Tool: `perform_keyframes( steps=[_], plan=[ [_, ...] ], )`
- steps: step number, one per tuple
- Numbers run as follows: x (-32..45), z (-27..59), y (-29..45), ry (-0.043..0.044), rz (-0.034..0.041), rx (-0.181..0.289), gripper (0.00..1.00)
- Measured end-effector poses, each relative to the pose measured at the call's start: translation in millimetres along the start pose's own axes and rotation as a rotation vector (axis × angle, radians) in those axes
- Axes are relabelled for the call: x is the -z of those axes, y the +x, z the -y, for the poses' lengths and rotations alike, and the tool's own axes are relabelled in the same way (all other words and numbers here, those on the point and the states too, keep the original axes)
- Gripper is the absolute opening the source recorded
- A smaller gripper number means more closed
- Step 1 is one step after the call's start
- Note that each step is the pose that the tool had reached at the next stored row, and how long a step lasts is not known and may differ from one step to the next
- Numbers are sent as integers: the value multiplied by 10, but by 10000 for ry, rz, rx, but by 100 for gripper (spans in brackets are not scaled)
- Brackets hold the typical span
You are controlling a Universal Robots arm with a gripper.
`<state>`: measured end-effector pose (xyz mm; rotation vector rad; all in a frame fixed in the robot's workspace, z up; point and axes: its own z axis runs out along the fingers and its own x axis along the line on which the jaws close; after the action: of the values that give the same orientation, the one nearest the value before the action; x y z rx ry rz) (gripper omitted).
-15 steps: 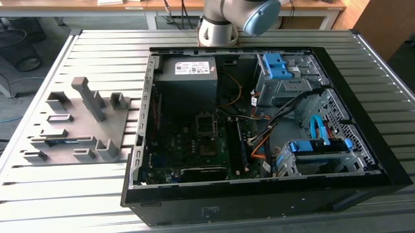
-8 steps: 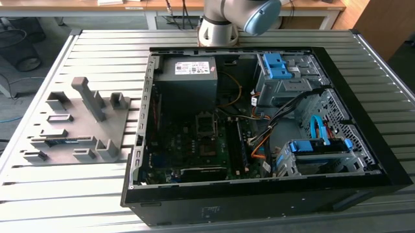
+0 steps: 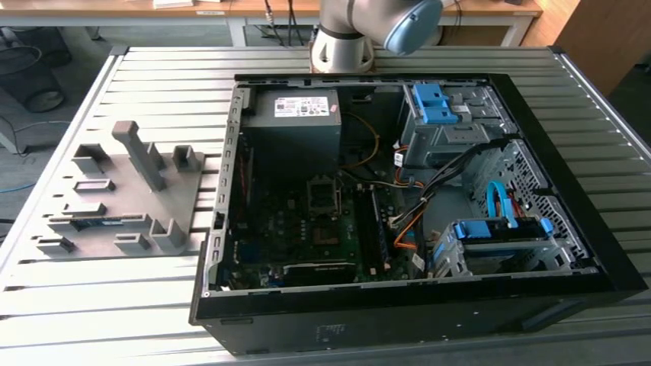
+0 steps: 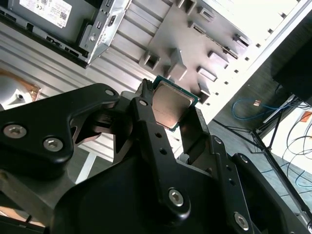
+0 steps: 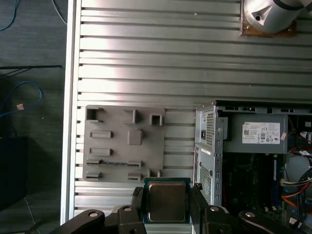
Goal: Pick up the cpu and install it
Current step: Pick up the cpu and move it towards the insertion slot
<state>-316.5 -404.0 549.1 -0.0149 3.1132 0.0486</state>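
Observation:
The cpu (image 5: 167, 201), a small square chip with a silvery metal face and a green rim, sits clamped between my black fingers (image 5: 137, 200). My gripper (image 5: 167, 204) is shut on it and hangs high above the slatted table, over the strip between the grey fixture plate (image 5: 124, 144) and the open computer case (image 5: 209, 141). The second wrist view shows the same cpu (image 4: 170, 105) gripped at two opposite edges by the gripper (image 4: 171, 113). In the exterior view, the motherboard's socket (image 3: 322, 191) lies open in the middle of the case.
The case (image 3: 219, 252) holds a grey power supply (image 3: 295, 114), blue drive cages (image 3: 437, 103) and loose cables (image 3: 407, 225). The fixture plate (image 3: 122, 198) with raised blocks lies on the exterior view's left. The arm's base (image 3: 341, 49) stands behind the case.

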Motion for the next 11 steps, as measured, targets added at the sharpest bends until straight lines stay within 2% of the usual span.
perform_keyframes(
  steps=[11],
  plan=[
    [-55,11,-324,-1,0,-1,47]
  ],
)
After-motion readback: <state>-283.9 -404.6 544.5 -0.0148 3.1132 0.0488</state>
